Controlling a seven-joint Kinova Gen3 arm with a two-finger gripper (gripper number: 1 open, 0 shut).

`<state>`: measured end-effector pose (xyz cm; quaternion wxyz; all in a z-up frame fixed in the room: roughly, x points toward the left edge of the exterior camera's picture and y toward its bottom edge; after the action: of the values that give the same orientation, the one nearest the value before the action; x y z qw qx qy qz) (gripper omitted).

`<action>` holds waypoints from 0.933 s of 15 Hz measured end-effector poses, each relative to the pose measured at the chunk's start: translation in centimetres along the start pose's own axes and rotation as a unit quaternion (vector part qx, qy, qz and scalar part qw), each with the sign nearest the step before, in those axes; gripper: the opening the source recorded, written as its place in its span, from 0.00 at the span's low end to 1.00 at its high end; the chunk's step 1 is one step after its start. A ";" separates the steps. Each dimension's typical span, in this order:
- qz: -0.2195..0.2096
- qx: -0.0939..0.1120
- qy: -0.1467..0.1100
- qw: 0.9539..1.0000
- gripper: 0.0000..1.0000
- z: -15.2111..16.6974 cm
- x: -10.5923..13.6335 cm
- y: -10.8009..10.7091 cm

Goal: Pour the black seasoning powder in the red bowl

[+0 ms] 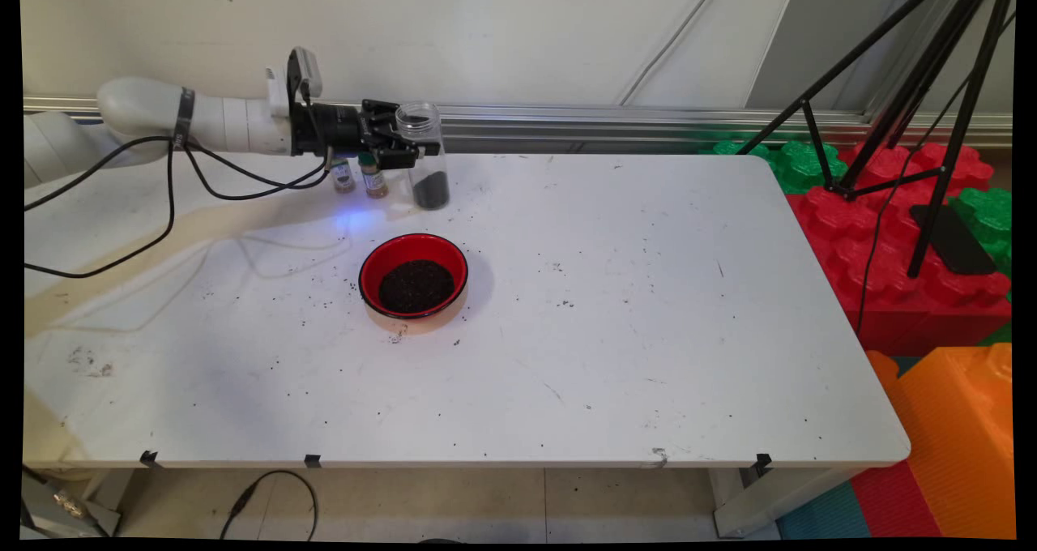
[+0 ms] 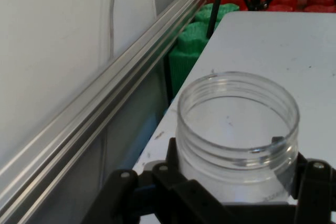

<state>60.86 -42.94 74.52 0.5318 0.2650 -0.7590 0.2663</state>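
Note:
A tall clear plastic jar (image 1: 424,155) with no lid stands upright at the table's back left, a layer of dark grains in its bottom. My gripper (image 1: 403,139) reaches in from the left and is shut on the jar's upper half. In the hand view the jar's open mouth (image 2: 239,124) fills the lower centre, with the black fingers (image 2: 310,179) pressed on either side. A red bowl (image 1: 414,275) holding dark grains sits on the table in front of the jar.
Two small spice bottles (image 1: 359,176) stand just left of the jar, under the hand. Dark crumbs are scattered over the white table (image 1: 616,356). A metal rail (image 1: 567,121) runs along the wall. Big toy blocks (image 1: 907,251) and a black tripod (image 1: 932,113) stand at the right.

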 end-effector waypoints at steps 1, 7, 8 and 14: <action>0.002 -0.002 0.003 1.000 0.00 -0.1 0.2 0.1; 0.018 -0.017 0.017 1.000 0.00 -0.9 1.4 0.5; 0.024 -0.020 0.018 0.999 0.00 -1.2 1.7 0.6; 0.070 -0.036 0.023 0.997 0.00 -2.9 3.4 1.0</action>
<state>61.09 -40.67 78.49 0.5381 0.1860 -0.7725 0.2811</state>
